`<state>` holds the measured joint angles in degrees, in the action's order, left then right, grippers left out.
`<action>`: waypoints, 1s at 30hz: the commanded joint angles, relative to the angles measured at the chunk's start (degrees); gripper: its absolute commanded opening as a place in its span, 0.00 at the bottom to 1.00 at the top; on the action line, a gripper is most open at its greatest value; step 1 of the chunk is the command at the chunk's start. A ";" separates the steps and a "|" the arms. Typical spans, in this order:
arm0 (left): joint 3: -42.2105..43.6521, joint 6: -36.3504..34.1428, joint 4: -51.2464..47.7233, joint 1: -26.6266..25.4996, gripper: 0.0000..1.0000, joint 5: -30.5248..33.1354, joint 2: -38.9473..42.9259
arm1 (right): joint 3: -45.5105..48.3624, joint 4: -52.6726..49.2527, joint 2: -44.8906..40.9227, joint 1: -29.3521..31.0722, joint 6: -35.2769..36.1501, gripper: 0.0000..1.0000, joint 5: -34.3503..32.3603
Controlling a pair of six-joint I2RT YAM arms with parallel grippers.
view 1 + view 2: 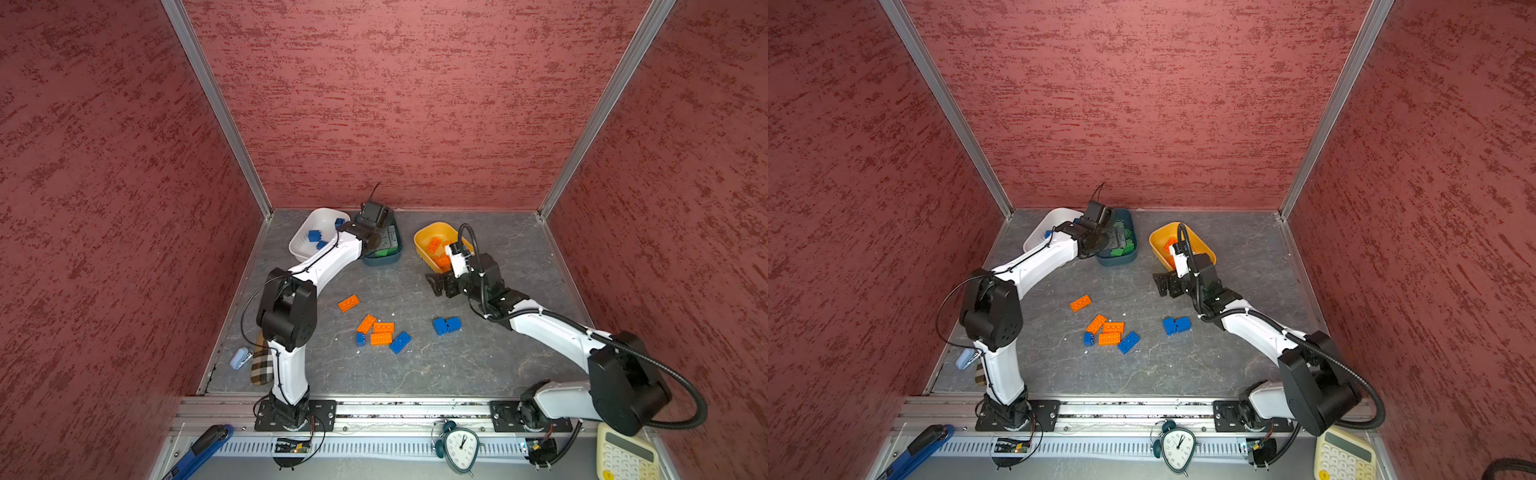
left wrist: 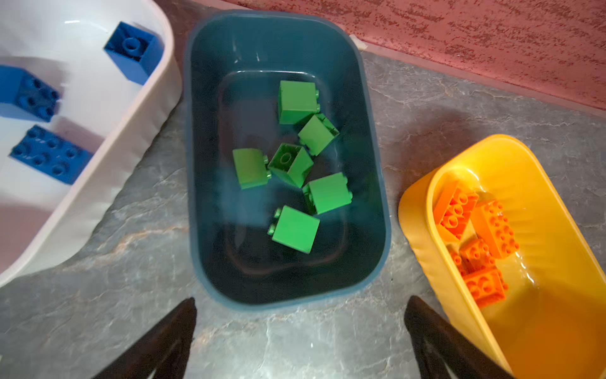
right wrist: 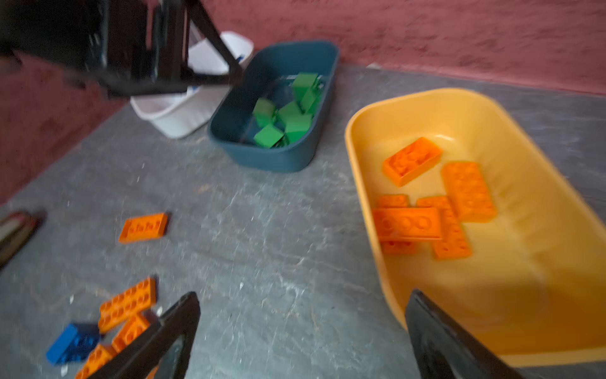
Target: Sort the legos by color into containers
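Legos [image 1: 382, 328] part sorted: green bricks [image 2: 295, 229] in teal tub [image 2: 203, 131], blue bricks [image 2: 50, 154] in white tub [image 2: 137, 131], orange bricks [image 2: 492, 226] in yellow tub [image 2: 416, 223], orange and blue strays [image 1: 1108, 338] loose on table [image 1: 457, 365]; left gripper [image 2: 300, 302] above teal tub, fingers [image 2: 170, 341] spread wide, empty; right gripper [image 3: 305, 295] beside yellow tub, open-fingered, empty

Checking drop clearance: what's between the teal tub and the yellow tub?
Nothing. Only bare grey tabletop separates the teal tub from the yellow tub. This is clearest in the left wrist view, and both top views agree.
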<state>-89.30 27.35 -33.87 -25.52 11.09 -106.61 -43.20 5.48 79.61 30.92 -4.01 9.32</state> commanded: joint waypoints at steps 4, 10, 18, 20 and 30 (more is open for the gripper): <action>13.07 3.80 2.51 2.19 1.00 4.63 11.46 | -5.78 -10.22 8.02 7.56 16.02 0.99 7.09; 25.37 10.14 3.27 7.98 1.00 3.81 21.50 | -9.60 -12.67 14.49 12.06 22.44 0.90 7.32; 33.09 12.63 3.20 12.60 0.99 3.06 28.48 | -13.27 -18.56 20.61 15.96 34.79 0.87 6.12; 33.72 12.83 3.25 13.10 0.99 2.97 29.12 | -14.39 -19.30 22.13 16.44 35.42 0.86 5.50; 34.02 13.25 3.35 13.39 1.00 2.52 28.57 | -18.66 -21.43 27.04 18.98 37.15 0.81 6.48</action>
<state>-55.40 40.25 -31.68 -12.49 13.80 -78.22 -60.58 -14.39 106.00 48.60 29.93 14.55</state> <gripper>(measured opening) 0.995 0.805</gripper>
